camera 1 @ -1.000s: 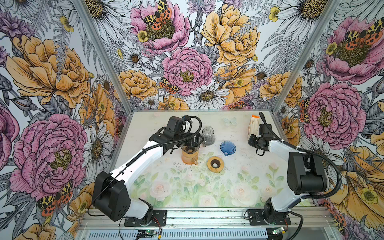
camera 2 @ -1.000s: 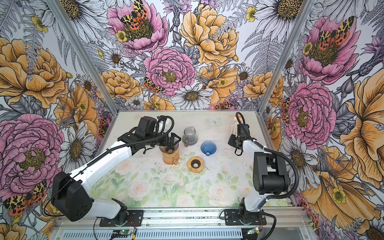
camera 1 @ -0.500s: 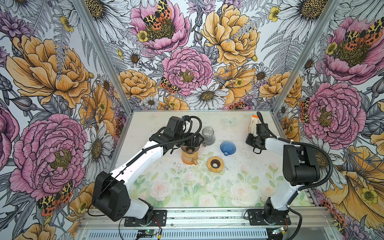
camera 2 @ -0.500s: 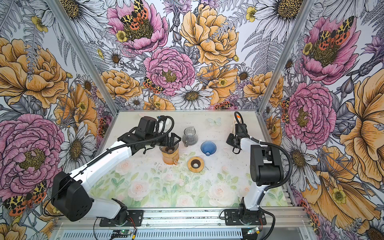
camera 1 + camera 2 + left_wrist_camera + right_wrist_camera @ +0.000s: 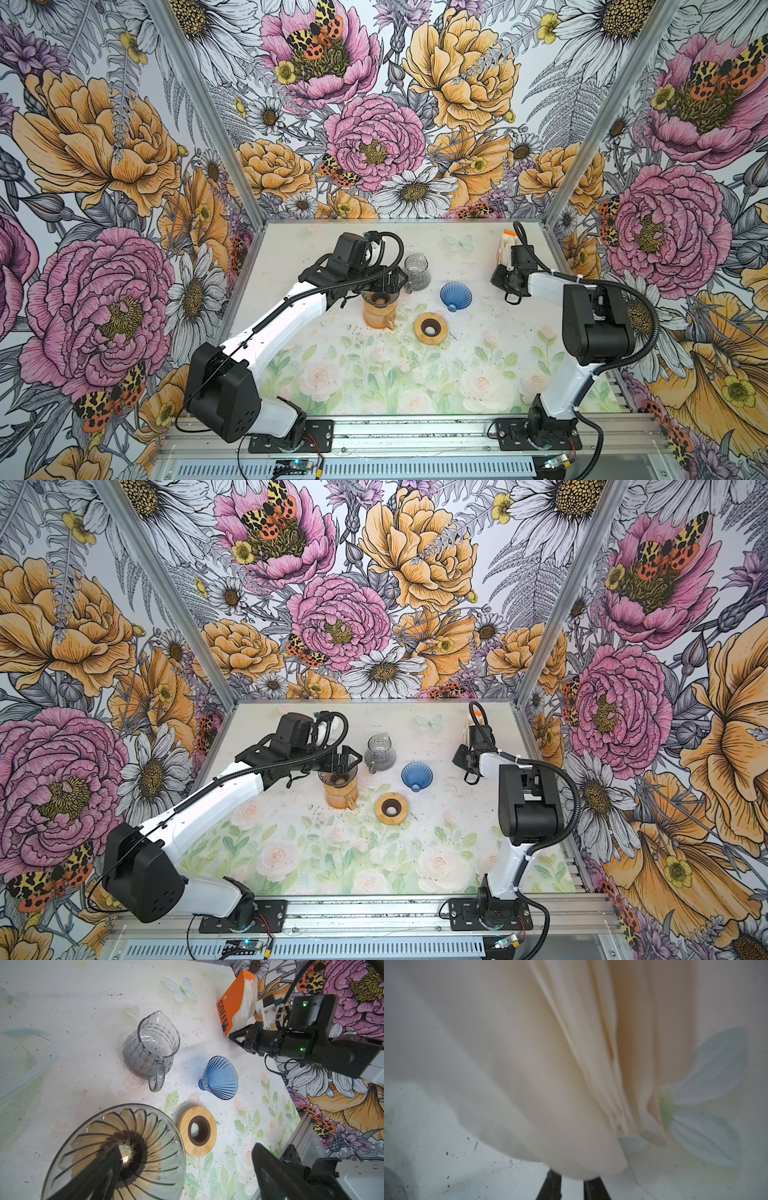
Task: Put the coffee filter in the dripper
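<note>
An orange pack of coffee filters (image 5: 508, 248) stands at the back right of the table. My right gripper (image 5: 497, 276) is at its lower corner, also in a top view (image 5: 459, 756). In the right wrist view, cream filter paper (image 5: 550, 1064) fills the frame and covers the tips of my nearly closed right gripper (image 5: 572, 1176). A smoky glass dripper (image 5: 379, 297) sits on an amber carafe (image 5: 377, 318). My left gripper (image 5: 185, 1174) is open, one finger inside the dripper (image 5: 116, 1153) and one outside. A blue dripper (image 5: 456, 296) lies on its side.
A grey glass pitcher (image 5: 417, 272) stands behind the amber carafe. A wooden ring (image 5: 431, 328) lies in front of the blue dripper. Side walls stand close to the filter pack (image 5: 232, 1001). Coffee grounds speckle the table (image 5: 374, 374).
The right gripper has come down and has pushed in against the filter pack, its jaws narrowing. The left arm has not moved.
</note>
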Motion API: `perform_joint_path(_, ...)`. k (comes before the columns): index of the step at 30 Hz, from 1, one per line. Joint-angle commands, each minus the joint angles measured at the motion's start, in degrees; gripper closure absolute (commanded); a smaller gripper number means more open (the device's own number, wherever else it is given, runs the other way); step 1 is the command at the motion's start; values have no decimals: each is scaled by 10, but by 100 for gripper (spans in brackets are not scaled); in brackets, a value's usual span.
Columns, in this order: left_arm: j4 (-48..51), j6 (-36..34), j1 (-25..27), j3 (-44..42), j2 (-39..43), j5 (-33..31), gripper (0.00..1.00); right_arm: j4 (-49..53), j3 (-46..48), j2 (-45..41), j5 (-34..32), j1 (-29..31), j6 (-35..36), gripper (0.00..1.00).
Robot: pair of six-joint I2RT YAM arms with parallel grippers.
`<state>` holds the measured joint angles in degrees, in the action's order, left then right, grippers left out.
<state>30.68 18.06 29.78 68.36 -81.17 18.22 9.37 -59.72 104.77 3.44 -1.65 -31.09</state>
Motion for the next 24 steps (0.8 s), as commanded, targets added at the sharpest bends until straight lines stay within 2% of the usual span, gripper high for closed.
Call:
perform_joint_path(1,1,5,3,2,-5,1,1,2,8,-22,-28,6,-7,78)
perform_joint_path(24,1,5,2,4,-7,3,1,34,-37,17,-39,6,-13,75)
